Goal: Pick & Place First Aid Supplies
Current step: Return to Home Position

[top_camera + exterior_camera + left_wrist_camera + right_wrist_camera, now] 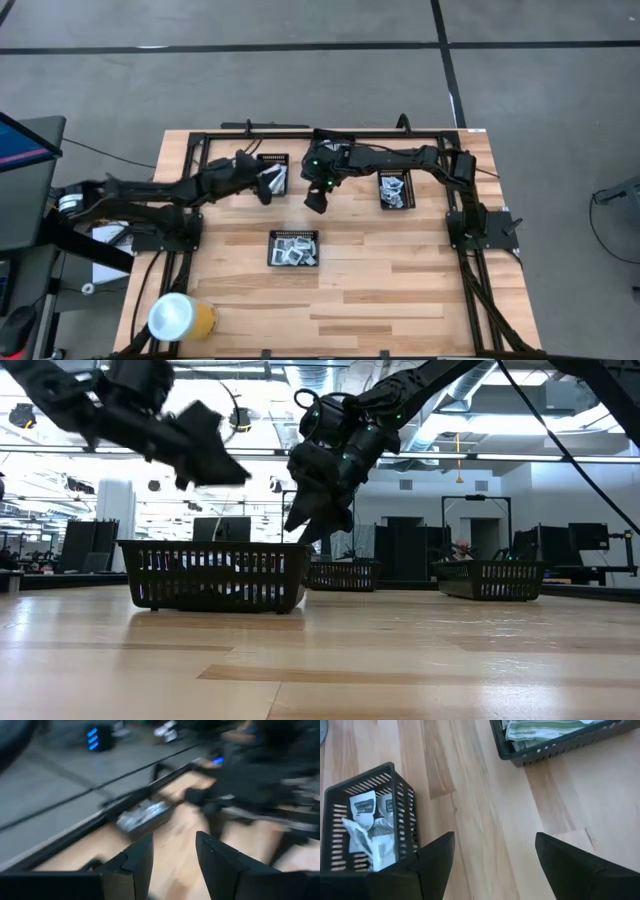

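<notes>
While the first aid supplies (294,250) lie in three black mesh bins (272,157) on the wooden surface (400,280), white sachets (362,807) in one and green strips (540,730) in another, both arms hang empty, fingers apart: left gripper (266,188) at the far left bin, right gripper (314,200) above bare wood between bins.

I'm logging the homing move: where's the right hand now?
In the high view the right hand, open, hangs over the table between the left bin and right bin, just beyond the centre bin; the left hand hangs by the left bin.
</notes>
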Robot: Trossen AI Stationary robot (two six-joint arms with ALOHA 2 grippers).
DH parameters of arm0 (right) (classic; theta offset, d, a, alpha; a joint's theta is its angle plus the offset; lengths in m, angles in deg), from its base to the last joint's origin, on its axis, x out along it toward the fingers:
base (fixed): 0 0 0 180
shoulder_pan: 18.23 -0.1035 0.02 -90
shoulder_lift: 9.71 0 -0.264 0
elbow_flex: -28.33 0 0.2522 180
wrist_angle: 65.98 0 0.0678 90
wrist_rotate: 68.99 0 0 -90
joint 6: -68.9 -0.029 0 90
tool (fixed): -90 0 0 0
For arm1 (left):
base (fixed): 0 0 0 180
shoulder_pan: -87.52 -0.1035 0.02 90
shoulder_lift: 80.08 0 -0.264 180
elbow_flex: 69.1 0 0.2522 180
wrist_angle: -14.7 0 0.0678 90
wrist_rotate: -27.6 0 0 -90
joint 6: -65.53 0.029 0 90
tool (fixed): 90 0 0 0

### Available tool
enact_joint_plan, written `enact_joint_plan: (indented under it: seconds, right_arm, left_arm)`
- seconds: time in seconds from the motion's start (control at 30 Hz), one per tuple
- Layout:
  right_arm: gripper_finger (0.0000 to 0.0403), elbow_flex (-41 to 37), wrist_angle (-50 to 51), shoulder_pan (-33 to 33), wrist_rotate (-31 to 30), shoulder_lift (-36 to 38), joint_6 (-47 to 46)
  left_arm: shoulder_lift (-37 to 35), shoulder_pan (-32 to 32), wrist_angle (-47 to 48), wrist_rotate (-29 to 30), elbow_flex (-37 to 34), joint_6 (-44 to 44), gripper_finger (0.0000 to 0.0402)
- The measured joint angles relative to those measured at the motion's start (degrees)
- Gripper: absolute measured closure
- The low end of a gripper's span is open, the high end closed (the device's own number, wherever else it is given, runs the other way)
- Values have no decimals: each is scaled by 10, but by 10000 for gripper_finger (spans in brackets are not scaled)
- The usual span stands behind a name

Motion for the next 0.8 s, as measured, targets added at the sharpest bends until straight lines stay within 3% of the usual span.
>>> enact_joint_plan:
  seconds: [0.13,0.4,0.7,0.8]
  right_arm:
    - [132,0,-6,-6,0,14,-3]
    - [132,1,-24,-23,0,48,-4]
    - [132,0,-5,-49,-5,160,-6]
    - [132,0,0,-63,-37,213,-10]
  left_arm:
    - [-76,12,36,-46,0,46,252]
    - [-203,22,182,-47,0,31,252]
    - [-291,25,275,-56,0,5,252]
    - [-299,26,303,-56,-1,-8,254]
